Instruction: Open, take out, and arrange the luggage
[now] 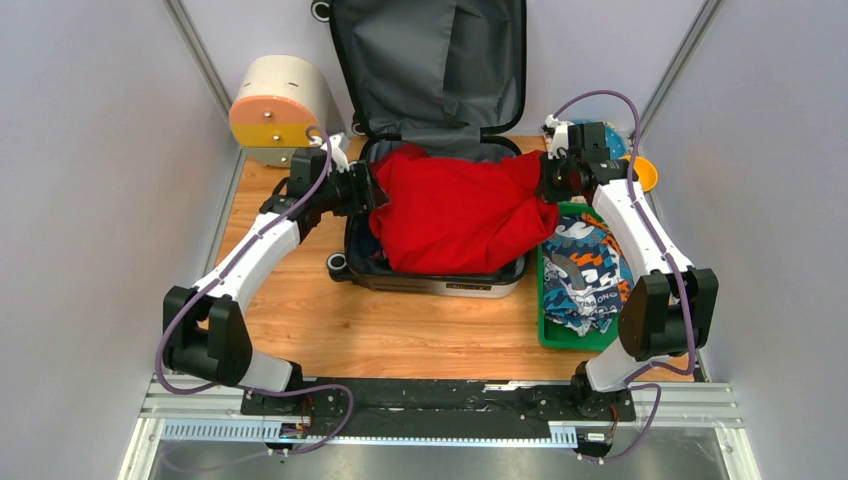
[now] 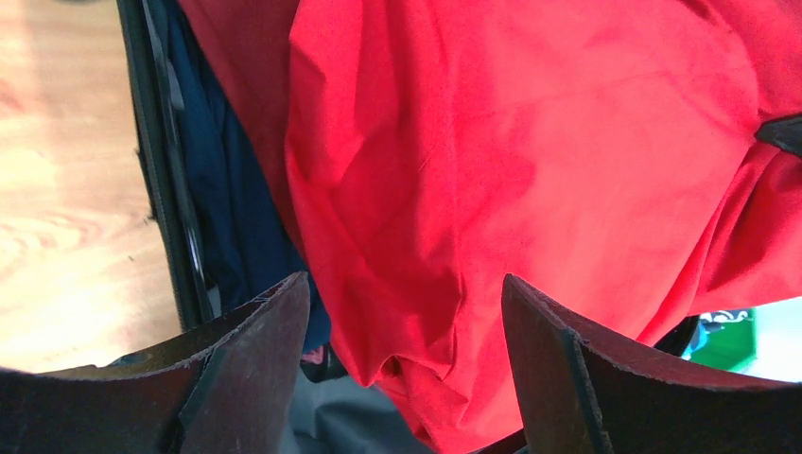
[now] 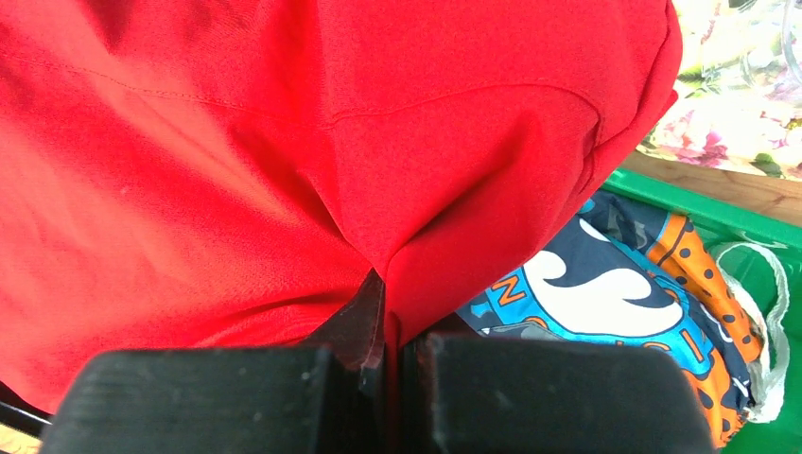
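Note:
The luggage (image 1: 440, 282) lies open on the wooden table, its grey-lined lid (image 1: 430, 60) standing up at the back. A red garment (image 1: 455, 215) is spread over the open half, with dark blue cloth (image 2: 232, 203) under it. At the garment's left edge my left gripper (image 1: 375, 190) is open, and red cloth (image 2: 530, 161) lies slack between its fingers (image 2: 265, 350). My right gripper (image 1: 545, 182) is shut on the garment's right edge, and a pinched fold of the red garment (image 3: 397, 265) rises from between its jaws.
A green plastic tray (image 1: 548, 335) right of the luggage holds a blue, orange and white patterned cloth (image 1: 585, 270). A round cream box with orange and yellow drawers (image 1: 275, 110) stands at the back left. An orange object (image 1: 645, 172) sits behind the right arm.

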Tool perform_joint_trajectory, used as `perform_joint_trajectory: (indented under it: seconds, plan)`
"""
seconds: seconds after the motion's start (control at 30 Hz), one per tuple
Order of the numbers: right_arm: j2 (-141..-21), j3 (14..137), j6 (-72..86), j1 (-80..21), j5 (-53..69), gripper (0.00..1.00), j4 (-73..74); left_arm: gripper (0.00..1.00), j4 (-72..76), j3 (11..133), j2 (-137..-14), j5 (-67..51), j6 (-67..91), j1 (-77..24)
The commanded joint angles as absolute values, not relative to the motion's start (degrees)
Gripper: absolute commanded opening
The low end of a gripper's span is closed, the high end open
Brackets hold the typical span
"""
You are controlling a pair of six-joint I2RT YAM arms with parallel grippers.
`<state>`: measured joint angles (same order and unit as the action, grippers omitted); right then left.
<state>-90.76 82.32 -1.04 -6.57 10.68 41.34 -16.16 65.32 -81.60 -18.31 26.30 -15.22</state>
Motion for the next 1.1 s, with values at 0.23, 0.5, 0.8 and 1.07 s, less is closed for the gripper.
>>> perform_joint_trajectory:
  seconds: [0.23, 0.5, 0.8, 1.07]
  plan:
    - [-91.5, 83.3, -4.7, -5.1, 7.1, 0.00, 39.2, 0.83, -7.5, 59.9, -87.5, -20.9, 40.9, -14.9]
    - [-91.8, 84.0, -4.7, -5.0, 7.8, 0.00, 39.9, 0.84, -0.5, 59.1, -93.5, -22.1, 45.5, -14.9]
    - [-92.4, 85.3, -3.9, -5.1, 9.9, 0.00, 40.4, 0.78, 3.1, 61.6, -98.2, -24.4, 48.3, -15.1]
    - [-91.2, 86.9, -3.4, -5.0, 12.2, 0.00, 41.1, 0.00, 5.1, 65.5, -94.0, -29.0, 41.4, -16.6]
